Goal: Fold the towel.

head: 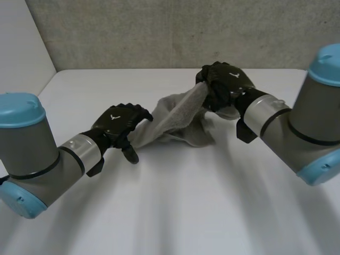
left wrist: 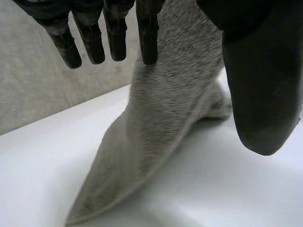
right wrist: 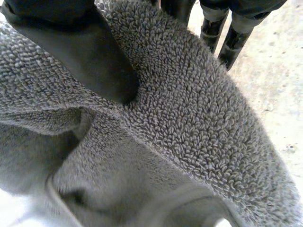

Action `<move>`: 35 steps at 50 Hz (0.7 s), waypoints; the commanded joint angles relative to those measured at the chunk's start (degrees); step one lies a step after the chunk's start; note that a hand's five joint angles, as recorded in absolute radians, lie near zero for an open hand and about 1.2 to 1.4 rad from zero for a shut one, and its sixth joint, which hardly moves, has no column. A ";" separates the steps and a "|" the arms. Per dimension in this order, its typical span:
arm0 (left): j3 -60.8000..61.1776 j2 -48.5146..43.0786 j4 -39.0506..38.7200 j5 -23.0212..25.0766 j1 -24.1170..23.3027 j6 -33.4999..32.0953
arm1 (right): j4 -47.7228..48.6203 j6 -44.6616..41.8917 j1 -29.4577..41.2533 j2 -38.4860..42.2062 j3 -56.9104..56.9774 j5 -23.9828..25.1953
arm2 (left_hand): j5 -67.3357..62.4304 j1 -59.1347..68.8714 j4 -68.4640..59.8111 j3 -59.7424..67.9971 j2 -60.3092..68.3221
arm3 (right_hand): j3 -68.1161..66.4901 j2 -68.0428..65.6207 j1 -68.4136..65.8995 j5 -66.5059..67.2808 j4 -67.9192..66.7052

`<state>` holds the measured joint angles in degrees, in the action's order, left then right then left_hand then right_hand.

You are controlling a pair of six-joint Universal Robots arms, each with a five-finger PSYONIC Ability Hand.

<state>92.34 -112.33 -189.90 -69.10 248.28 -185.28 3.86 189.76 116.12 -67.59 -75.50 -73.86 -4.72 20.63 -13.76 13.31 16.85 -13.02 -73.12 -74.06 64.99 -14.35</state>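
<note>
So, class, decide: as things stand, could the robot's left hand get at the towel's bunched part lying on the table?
Probably, but not freely: nothing lies between, yet the left hand pinches one end of the towel, and the right hand holds the other.

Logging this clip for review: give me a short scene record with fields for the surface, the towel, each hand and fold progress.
table: white
towel: grey terry, bunched, stretched between both hands, part resting on the table
left hand: pinches the towel's lower end between fingers and thumb
right hand: grips the higher end, thumb pressed on the cloth
fold: not yet done
</note>
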 commanded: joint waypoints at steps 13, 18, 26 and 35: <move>0.65 -6.23 -11.28 -3.85 -6.05 7.48 | -1.84 6.50 -0.46 -6.15 -9.40 0.82 | -1.71 -4.19 3.76 -3.31 -0.41 | 3.02 -6.88 -5.94 5.01 4.35; 0.56 -6.41 -10.67 -3.59 -7.72 10.90 | -1.57 6.32 -0.63 -6.85 -9.31 0.65 | -1.38 -4.52 3.76 -3.31 -0.74 | 3.02 -6.88 -5.94 5.01 4.35; 2.67 -3.86 -9.09 -3.41 -7.38 10.99 | -1.05 5.88 -0.72 -5.01 -6.50 0.03 | -0.54 -5.36 3.76 -3.31 -1.58 | 3.02 -6.88 -5.94 5.01 4.35; 2.14 -4.91 -9.52 -3.41 -7.28 10.55 | -1.13 6.41 -3.09 -2.81 -5.27 -2.34 | 0.13 -6.04 3.76 -3.31 -2.26 | 3.02 -6.88 -5.94 5.01 4.35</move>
<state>94.99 -116.31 -198.96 -72.50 241.10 -174.28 2.85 195.71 114.64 -70.77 -80.70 -75.03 -5.61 20.63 -13.76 13.31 16.85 -13.02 -73.68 -74.10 65.00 -14.35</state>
